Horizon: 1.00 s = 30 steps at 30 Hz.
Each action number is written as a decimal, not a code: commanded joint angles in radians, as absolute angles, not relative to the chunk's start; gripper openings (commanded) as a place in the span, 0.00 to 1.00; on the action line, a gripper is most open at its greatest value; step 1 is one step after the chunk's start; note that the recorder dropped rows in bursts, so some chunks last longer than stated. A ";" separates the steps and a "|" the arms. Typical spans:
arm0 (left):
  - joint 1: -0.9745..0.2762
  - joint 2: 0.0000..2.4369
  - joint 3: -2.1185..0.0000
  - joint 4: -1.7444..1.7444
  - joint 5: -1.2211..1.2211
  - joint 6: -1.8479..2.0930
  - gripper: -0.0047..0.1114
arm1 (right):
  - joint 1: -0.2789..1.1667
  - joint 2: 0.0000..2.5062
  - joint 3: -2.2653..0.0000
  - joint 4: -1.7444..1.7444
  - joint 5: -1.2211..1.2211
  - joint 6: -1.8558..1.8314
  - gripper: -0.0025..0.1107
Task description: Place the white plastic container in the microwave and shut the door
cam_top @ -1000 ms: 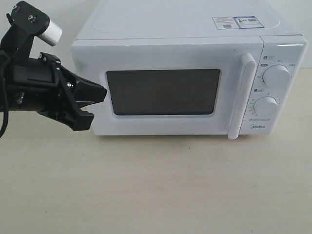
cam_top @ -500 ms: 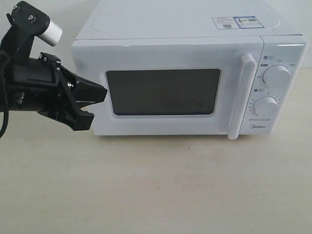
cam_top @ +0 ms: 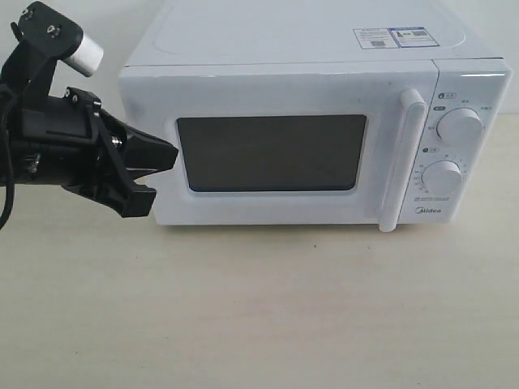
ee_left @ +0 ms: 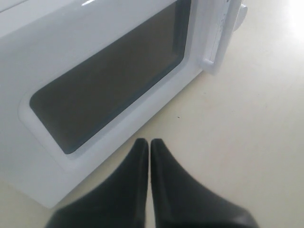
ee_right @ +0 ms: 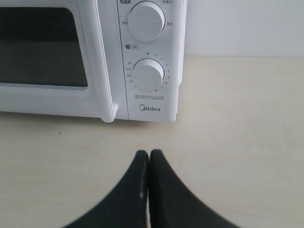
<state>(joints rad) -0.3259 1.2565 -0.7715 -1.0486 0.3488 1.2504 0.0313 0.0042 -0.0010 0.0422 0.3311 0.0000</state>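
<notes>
The white microwave (cam_top: 308, 81) stands at the back of the table with its door (cam_top: 268, 207) closed, dark window and vertical bar handle (cam_top: 403, 162) facing me. The white plastic container is out of view. My left gripper (cam_top: 169, 154) hangs at the microwave's left front corner, shut and empty; the left wrist view shows its black fingertips (ee_left: 141, 145) pressed together just off the door (ee_left: 95, 28). My right gripper (ee_right: 149, 154) is shut with nothing in it, low over the table in front of the microwave's knobs (ee_right: 148, 75); it does not show in the exterior view.
The beige tabletop (cam_top: 268, 316) stretches in front of the microwave. Two round knobs (cam_top: 460, 126) sit on the control panel at the right. Stickers (cam_top: 393, 36) lie on the microwave's top. A white wall stands behind.
</notes>
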 commanded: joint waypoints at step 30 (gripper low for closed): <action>-0.091 0.390 -0.377 -1.035 -0.032 1.043 0.07 | 0.029 0.000 0.000 0.042 0.323 0.000 0.02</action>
